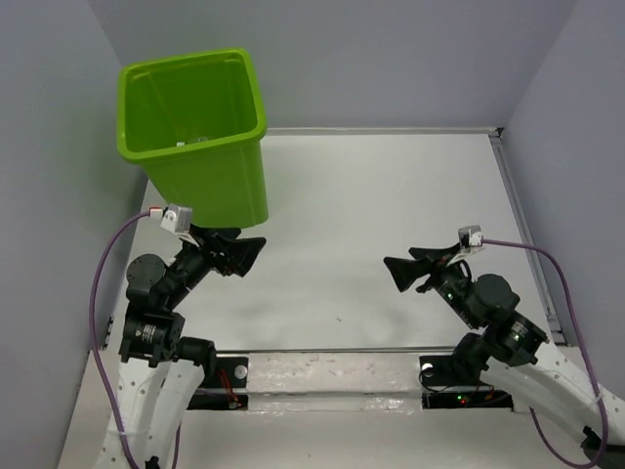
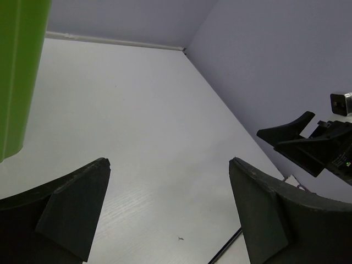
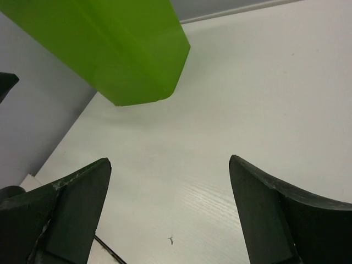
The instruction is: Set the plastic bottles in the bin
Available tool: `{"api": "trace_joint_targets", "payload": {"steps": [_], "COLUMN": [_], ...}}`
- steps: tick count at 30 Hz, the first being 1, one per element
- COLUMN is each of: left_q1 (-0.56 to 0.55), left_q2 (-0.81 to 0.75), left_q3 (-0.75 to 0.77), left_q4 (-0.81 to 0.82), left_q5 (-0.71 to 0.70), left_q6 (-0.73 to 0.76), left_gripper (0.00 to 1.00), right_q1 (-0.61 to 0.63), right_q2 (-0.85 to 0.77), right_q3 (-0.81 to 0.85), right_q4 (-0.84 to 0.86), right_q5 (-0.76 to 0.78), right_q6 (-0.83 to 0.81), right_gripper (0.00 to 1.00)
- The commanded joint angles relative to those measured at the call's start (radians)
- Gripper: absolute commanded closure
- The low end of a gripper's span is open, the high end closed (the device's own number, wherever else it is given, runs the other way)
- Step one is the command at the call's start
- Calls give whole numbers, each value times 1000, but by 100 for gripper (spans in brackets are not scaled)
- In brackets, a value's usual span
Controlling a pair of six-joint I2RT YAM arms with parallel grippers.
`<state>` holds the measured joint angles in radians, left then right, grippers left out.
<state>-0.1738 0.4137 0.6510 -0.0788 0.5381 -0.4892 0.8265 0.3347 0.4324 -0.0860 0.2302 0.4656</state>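
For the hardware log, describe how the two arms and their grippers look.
Both arms have black motor joints on white lower links. The left gripper and right gripper each have two wedge-shaped matte black fingers. A small white module at each wrist feeds a purple cable looping back toward the base.

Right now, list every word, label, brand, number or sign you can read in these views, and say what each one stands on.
None: no text can be read in any view.
The green bin shows no lettering or label on its walls.
The white table carries no markings either.
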Motion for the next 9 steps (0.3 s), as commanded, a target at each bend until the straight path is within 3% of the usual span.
{"api": "trace_joint_targets", "payload": {"steps": [1,9], "left_q1": [3,4], "left_q2": [-24,14], "left_q3": [-21,38], "left_q4": [73,137], "left_q5": [23,19], "left_q6": [-43,-37], "left_gripper": [1,1], "right_q1": [8,8], "right_q2": [-20,26], "right_q3": [40,255], "right_q4": [-60,-98], "right_q5": [29,61], "right_q6": [22,-97], "right_gripper": [6,3]}}
